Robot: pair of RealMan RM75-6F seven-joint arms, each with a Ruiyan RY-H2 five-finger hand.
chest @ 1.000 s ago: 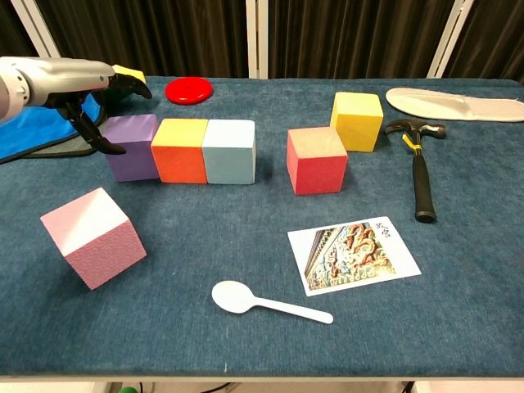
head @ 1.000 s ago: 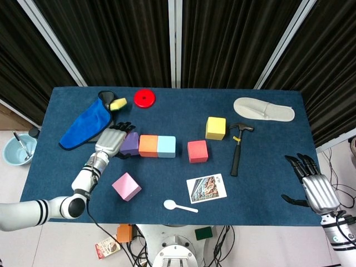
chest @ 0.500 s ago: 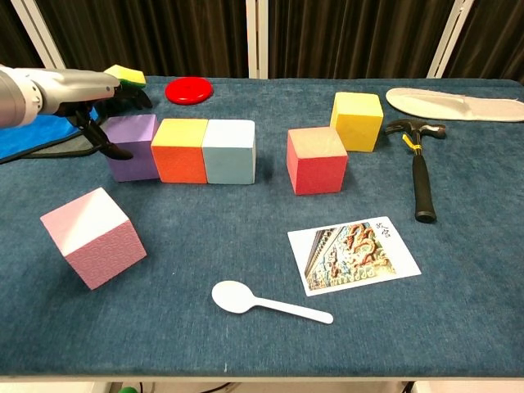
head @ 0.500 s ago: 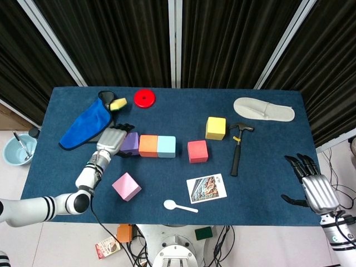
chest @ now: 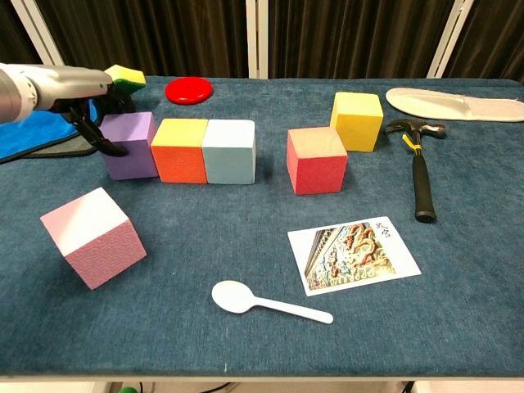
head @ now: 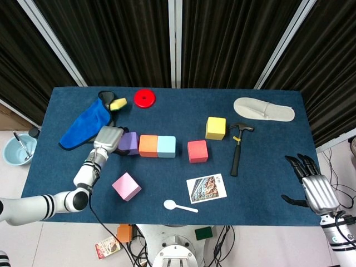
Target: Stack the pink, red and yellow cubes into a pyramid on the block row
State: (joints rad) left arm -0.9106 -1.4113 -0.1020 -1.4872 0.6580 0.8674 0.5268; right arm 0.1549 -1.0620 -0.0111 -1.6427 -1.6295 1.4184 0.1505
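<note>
Since a second ago the left hand point(chest: 78, 98) has closed around the purple block point(chest: 131, 145), and that block now sits slightly skewed, a thin gap opening between it and the orange block point(chest: 181, 150); nothing else has shifted.

Nearest the robot lie one white spoon point(chest: 266, 302) and one picture card point(chest: 354, 254), with the single pink cube point(chest: 94, 237) turned at an angle at the near left. Beyond them runs the block row: three blocks, purple, orange and light blue point(chest: 229, 151). One red cube point(chest: 316, 160) stands just to the right of the row, apart from it, and one yellow cube point(chest: 357, 120) sits behind that, beside one hammer point(chest: 418, 168). Farthest back are one red disc point(chest: 188, 89), one sponge point(chest: 126, 76), one blue cloth point(head: 84, 125) and one slipper point(chest: 454, 104).

The left hand holds the purple block; its fingers and thumb straddle the block's back and front, though how far apart they are I cannot tell. The right hand point(head: 312, 184) hangs off the table's right edge, fingers spread and empty.

My judgement: the step in hand is squaring the row. Push the purple block flush against the orange one with a flat, gentle press, then fetch the pink cube
</note>
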